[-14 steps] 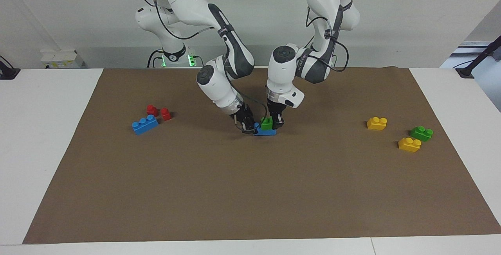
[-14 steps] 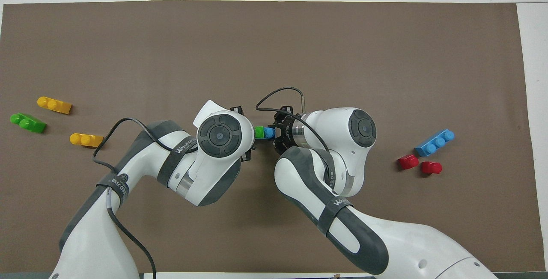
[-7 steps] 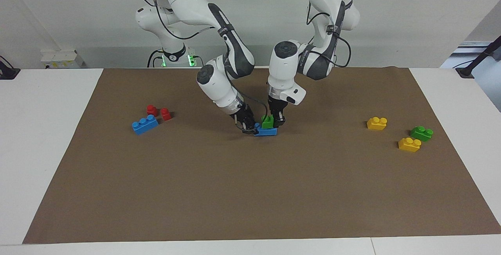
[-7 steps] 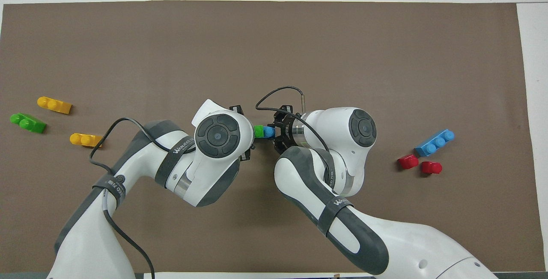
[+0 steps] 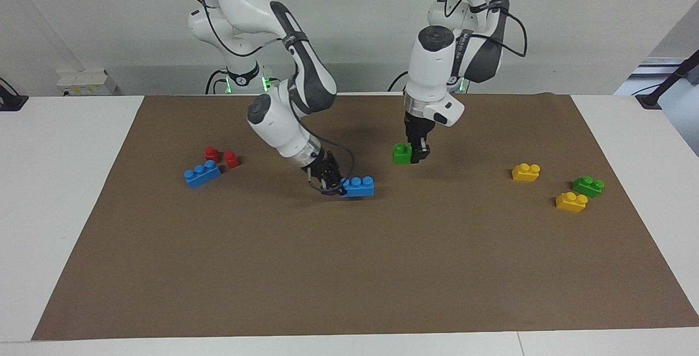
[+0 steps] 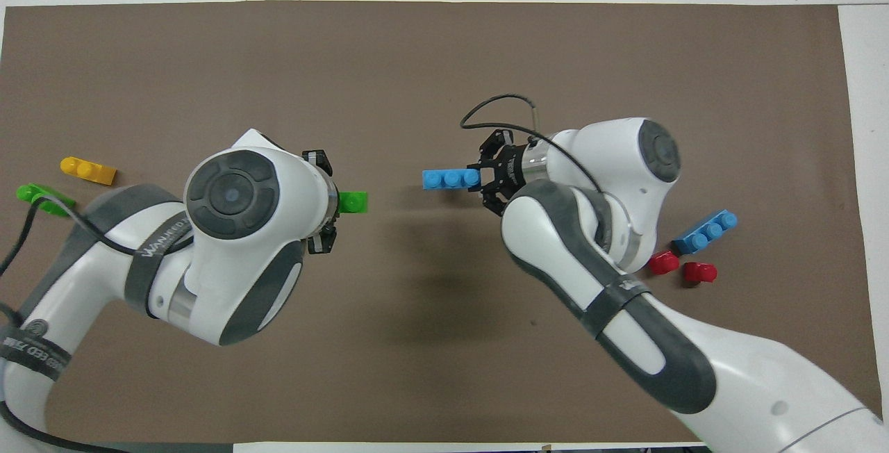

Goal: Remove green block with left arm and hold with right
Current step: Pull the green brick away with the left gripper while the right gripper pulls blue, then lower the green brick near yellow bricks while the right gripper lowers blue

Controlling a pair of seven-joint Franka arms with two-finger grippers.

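Note:
My left gripper is shut on one end of the green block and holds it up above the brown mat, toward the left arm's end of the middle. The block sticks out sideways from the left gripper in the overhead view. My right gripper is shut on one end of a blue three-stud brick low at the mat's middle. That brick does not touch the mat. It also shows in the overhead view, beside the right gripper.
A second green block and two yellow bricks lie at the left arm's end of the mat. Another blue brick and two red pieces lie at the right arm's end.
The green block has come off the blue brick. My left gripper rose with it toward the left arm's end. My right gripper shifted the blue brick slightly toward the right arm's end.

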